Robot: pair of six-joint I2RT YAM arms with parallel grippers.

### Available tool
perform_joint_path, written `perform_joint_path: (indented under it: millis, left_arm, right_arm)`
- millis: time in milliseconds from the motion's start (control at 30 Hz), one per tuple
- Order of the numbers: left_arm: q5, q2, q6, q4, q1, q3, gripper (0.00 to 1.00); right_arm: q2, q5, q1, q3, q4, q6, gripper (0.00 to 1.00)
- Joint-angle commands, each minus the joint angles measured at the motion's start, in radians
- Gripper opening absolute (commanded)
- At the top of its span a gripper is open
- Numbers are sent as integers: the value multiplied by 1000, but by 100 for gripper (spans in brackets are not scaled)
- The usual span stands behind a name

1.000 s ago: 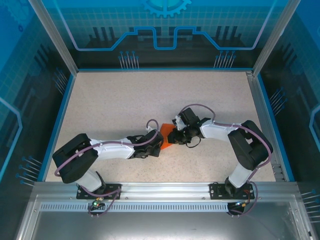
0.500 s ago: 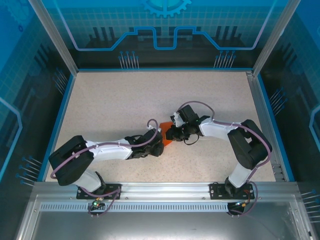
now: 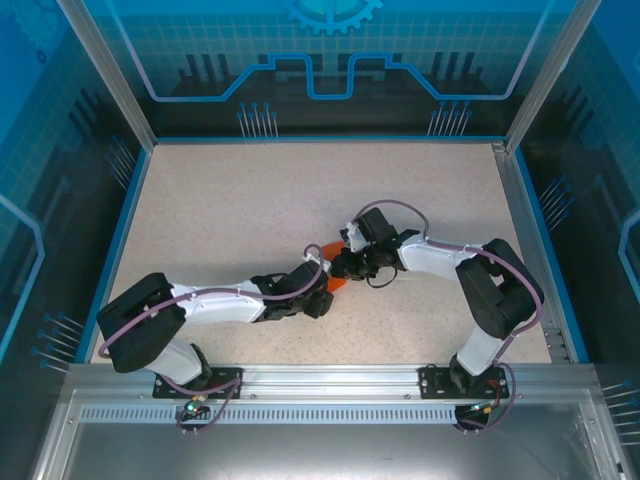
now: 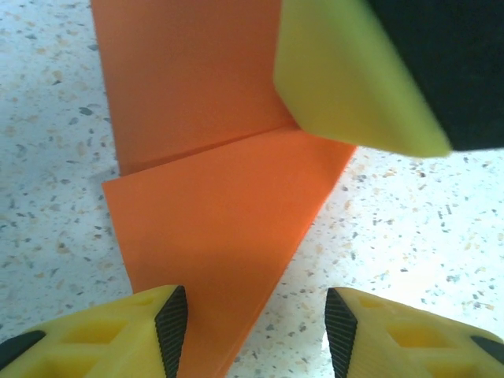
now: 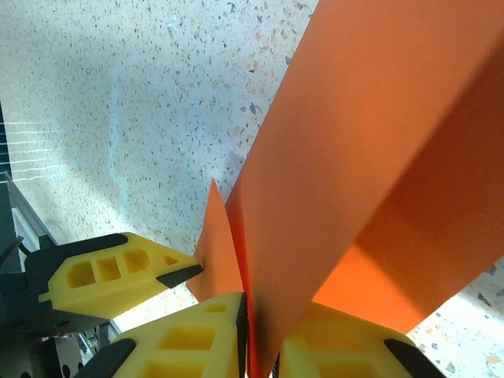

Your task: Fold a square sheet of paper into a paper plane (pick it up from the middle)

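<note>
The square sheet of paper [image 3: 337, 283], folded to a creased wedge, sits near the middle of the table [image 3: 220, 200], between the two grippers. The right gripper [image 5: 260, 331] pinches an upright fold of it between nearly closed jaws. The left gripper [image 4: 256, 323] hovers at the paper's 6 o'clock end with its jaws apart, gripping nothing. In the left wrist view the paper's long axis runs 12 to 6, its tip pointing to 6 o'clock.

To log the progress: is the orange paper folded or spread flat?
Folded. The orange paper shows overlapping layers with a crease edge, and the right gripper pinches doubled sheets.
</note>
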Motion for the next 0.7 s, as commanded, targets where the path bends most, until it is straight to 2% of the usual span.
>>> perform_joint_path:
  millis: [0,400,567,667]
  left_arm:
    - [-66,-3,20,-43,-2,3,50]
    - [-104,17,37,-52,-17,9,33]
    - [-130,22,35,-61,-27,13,31]
    - [-144,15,34,-61,-32,13,34]
  right_arm:
    - [5,-17,10,25,-27,4,17]
    - [5,-12,9,30,-35,2,17]
    - [7,-9,9,37,-42,-2,17]
    - [6,-9,9,37,-43,-4,16]
